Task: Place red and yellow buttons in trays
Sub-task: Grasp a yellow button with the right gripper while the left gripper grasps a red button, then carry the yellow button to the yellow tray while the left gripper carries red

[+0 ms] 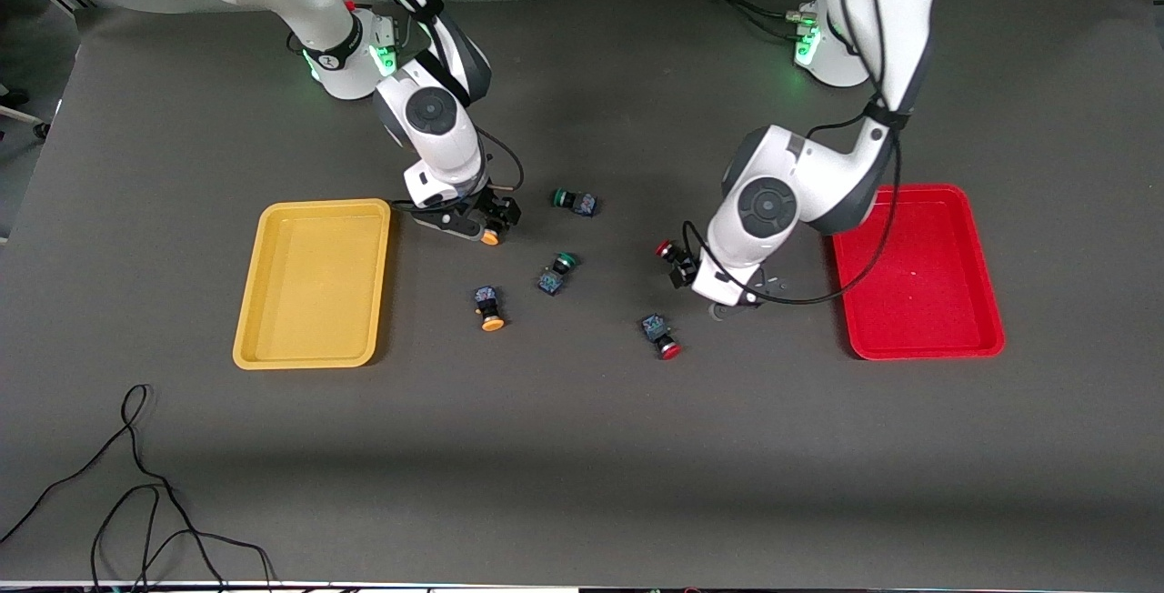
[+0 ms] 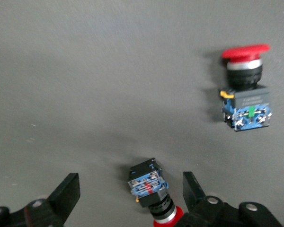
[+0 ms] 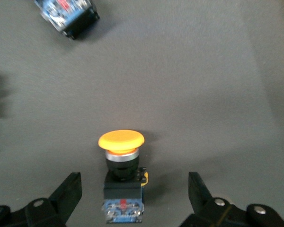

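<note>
While lying flat, yellow button (image 3: 121, 177) cap-first away from right end effector (image 3: 132, 198)

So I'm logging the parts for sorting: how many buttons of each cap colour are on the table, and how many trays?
Red-capped buttons: 2
Orange-yellow-capped buttons: 2
Green-capped buttons: 2
Trays: 2, yellow tray and red tray
Total: 8

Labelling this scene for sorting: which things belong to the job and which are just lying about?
Job:
yellow tray
red tray
yellow buttons
red buttons
open left claw
open right claw

Lying about:
green buttons
loose black cable
</note>
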Robot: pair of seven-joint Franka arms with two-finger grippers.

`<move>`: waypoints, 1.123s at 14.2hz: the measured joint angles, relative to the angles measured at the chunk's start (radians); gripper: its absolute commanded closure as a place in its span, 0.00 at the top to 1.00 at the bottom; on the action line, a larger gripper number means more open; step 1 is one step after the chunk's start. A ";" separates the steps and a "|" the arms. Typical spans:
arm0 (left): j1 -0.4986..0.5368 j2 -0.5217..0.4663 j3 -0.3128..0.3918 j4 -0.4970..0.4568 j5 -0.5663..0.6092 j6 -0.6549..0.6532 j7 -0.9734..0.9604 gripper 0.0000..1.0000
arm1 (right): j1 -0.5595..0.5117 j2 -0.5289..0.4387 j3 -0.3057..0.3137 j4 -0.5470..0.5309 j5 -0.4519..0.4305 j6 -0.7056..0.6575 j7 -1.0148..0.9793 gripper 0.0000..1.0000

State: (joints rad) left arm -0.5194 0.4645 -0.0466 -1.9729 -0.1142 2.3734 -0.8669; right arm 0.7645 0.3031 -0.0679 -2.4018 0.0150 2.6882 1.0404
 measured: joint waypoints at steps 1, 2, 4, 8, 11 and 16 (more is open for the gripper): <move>-0.010 0.012 0.000 -0.013 -0.001 0.034 -0.014 0.92 | 0.003 0.014 0.000 0.002 0.000 0.011 0.000 1.00; -0.015 0.026 -0.002 -0.024 -0.006 0.065 -0.027 0.92 | 0.005 0.027 0.001 0.005 0.000 0.023 0.000 0.96; -0.017 0.055 -0.011 -0.034 -0.020 0.108 -0.044 0.82 | 0.006 0.047 0.005 0.011 0.000 0.032 0.000 0.66; -0.018 0.079 -0.035 -0.047 -0.040 0.132 -0.067 0.25 | 0.009 0.057 0.011 0.017 0.000 0.037 0.000 0.27; -0.018 0.070 -0.049 -0.052 -0.064 0.132 -0.074 0.00 | 0.019 0.056 0.012 0.035 0.000 0.034 0.000 0.25; 0.032 0.008 -0.044 -0.001 -0.074 -0.053 -0.061 0.00 | 0.019 -0.029 0.005 0.207 -0.001 -0.287 -0.022 0.25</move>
State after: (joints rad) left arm -0.4876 0.4721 -0.0904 -1.9735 -0.1886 2.3208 -0.9277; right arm 0.7839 0.2738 -0.0628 -2.1948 0.0144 2.4009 1.0188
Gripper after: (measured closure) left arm 0.573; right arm 0.577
